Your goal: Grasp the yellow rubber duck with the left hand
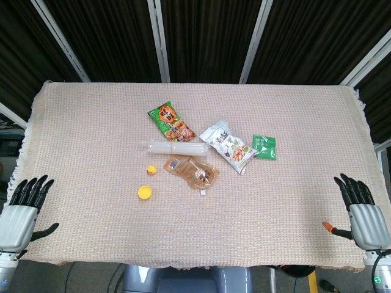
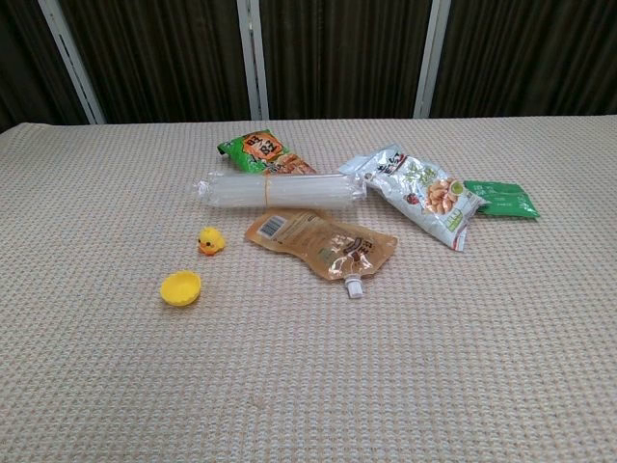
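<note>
- The left robot hand lies at the near left corner of the surface, fingers apart and stretched forward, holding nothing and touching none of the things.
- The yellow rubber duck stands upright toward the middle, ahead of this hand and off to its right, well apart from it.
- The duck is just beyond the yellow silicone cup and beside the brown spout pouch.
- The right robot hand rests at the near right corner, likewise spread and empty, and is farther from the duck.
- The duck is squat, with no clear long axis.
</note>
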### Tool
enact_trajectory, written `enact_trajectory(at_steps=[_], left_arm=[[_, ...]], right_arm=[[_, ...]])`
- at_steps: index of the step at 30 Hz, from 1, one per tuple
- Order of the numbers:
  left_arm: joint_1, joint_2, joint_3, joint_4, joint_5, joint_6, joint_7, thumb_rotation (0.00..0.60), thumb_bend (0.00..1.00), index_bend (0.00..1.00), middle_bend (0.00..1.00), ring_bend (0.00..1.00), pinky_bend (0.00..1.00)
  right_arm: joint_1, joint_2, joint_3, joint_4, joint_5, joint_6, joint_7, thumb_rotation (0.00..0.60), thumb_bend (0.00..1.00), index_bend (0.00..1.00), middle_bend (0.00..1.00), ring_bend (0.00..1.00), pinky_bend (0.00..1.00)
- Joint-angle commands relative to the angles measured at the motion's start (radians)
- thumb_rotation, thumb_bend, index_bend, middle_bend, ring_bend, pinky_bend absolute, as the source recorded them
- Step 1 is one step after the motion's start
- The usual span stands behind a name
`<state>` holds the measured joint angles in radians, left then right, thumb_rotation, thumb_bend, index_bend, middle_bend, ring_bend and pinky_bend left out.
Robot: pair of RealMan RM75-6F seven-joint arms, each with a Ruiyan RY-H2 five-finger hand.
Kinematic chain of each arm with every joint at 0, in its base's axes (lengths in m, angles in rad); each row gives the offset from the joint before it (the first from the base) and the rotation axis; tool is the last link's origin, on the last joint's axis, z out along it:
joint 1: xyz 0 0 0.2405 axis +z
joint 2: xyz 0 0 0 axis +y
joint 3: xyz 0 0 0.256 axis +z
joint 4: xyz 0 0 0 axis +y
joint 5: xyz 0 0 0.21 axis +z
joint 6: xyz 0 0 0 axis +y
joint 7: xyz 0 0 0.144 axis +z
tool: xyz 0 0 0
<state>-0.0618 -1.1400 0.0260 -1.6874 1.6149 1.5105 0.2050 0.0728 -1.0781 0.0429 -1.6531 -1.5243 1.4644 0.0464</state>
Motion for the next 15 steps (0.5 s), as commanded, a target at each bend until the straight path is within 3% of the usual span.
enact_trajectory(at_steps=[1, 15], left_arm=[[0.0, 0.001, 0.0, 0.0, 0.0, -0.001, 0.0, 0.6, 0.0, 0.0, 0.0, 0.0, 0.0], [-0.001, 0.0, 0.0, -0.001, -0.004, -0.006, 0.002, 0.6, 0.0, 0.0, 0.0, 0.0, 0.0]], right_arm=[[0.0, 0.0, 0.0, 0.0, -0.001, 0.001, 0.0, 0.6, 0.01, 0.03, 0.0, 0.0, 0.0], [0.002, 0.0, 0.0, -0.001, 0.001, -0.003, 0.002, 0.6, 0.01, 0.03, 0.0, 0.0, 0.0]])
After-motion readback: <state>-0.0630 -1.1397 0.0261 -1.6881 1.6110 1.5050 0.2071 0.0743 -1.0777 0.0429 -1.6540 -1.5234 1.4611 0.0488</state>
